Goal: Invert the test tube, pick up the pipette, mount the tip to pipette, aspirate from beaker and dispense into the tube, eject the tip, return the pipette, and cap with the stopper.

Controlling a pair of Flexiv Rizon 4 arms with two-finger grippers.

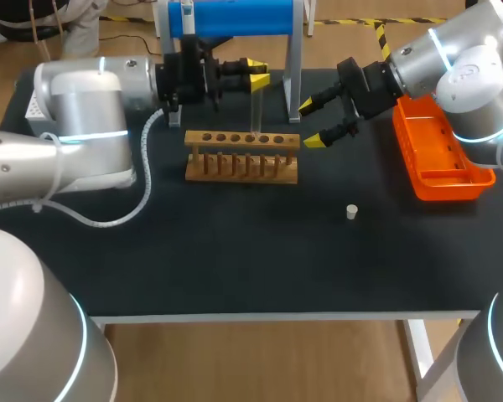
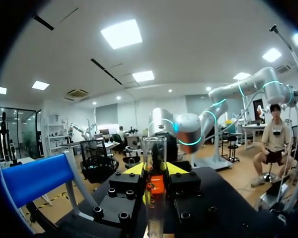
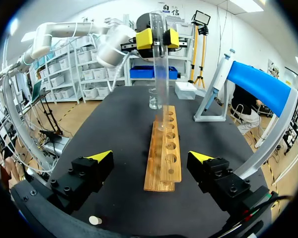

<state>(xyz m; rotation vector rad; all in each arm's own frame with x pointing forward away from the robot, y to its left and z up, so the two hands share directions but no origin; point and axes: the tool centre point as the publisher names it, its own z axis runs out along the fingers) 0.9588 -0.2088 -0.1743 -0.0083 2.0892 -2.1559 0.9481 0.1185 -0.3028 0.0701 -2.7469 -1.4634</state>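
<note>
**A:** Status on the tube?

**B:** Your left jaws are clamped on the clear glass test tube (image 1: 255,109) near its upper end. The tube is upright, with its lower end at a hole in the slotted wooden rack (image 1: 241,156). Can't tell if it's seated. Your right jaws stand apart and empty, just off the rack's right end.

**A:** What can bite you?

**B:** If you let go before it bottoms out, it drops or tips, and it's glass. If you come down off-centre, it catches the hole's rim and drags the rack. Your right arm (image 1: 453,71) is close, so a swing toward the blue pipette stand (image 1: 235,17) could clip the tube. The small white stopper (image 1: 350,212) lies loose on the black bench (image 1: 235,260), well apart from the rack. Brush it and it probably rolls off.
</note>
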